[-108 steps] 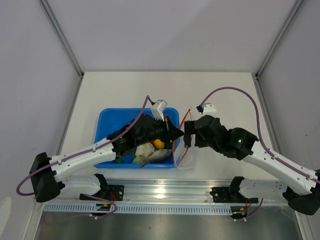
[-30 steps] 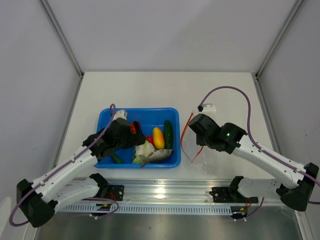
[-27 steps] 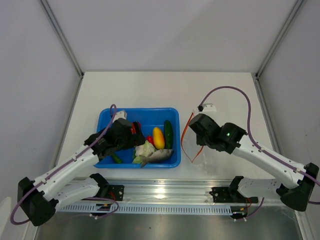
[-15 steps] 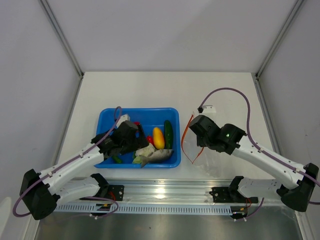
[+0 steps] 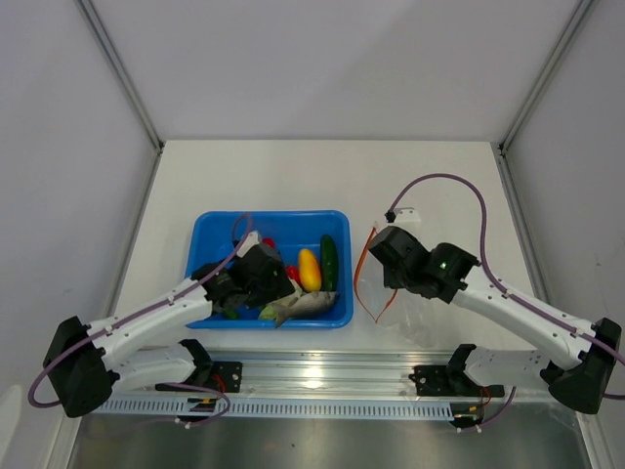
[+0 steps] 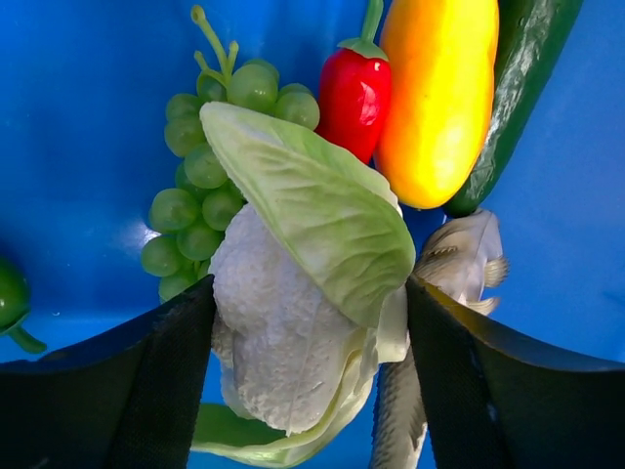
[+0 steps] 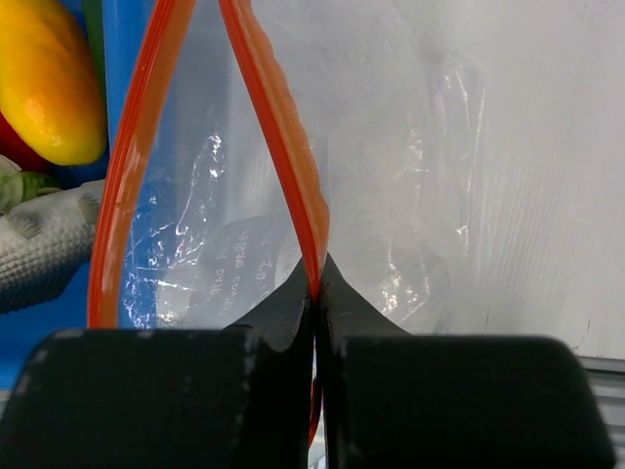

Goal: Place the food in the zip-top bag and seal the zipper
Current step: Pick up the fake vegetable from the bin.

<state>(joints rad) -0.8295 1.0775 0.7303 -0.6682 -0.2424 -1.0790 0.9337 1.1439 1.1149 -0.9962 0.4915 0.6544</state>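
The food lies in the blue tray (image 5: 293,220). In the left wrist view the white cauliflower (image 6: 283,342) with its green leaf sits between my left gripper (image 6: 311,293) fingers, which are closing in on both its sides. Around it are green grapes (image 6: 200,186), a red chili (image 6: 354,88), a yellow mango (image 6: 439,98), a dark cucumber (image 6: 518,88), a grey fish (image 6: 459,264) and a green pepper (image 6: 10,298). My right gripper (image 7: 314,293) is shut on the zipper (image 7: 278,127) of the zip-top bag (image 7: 410,176), and the mouth gapes towards the tray.
The tray stands left of centre, the bag (image 5: 405,303) just right of it near the table's front edge. A small white mount sits on the right gripper. Grey walls enclose the table on three sides.
My left gripper has moved left across the tray to the cauliflower and its fingers have opened and are now closing in on it. The right gripper has moved down a little and shut on the bag's mouth.
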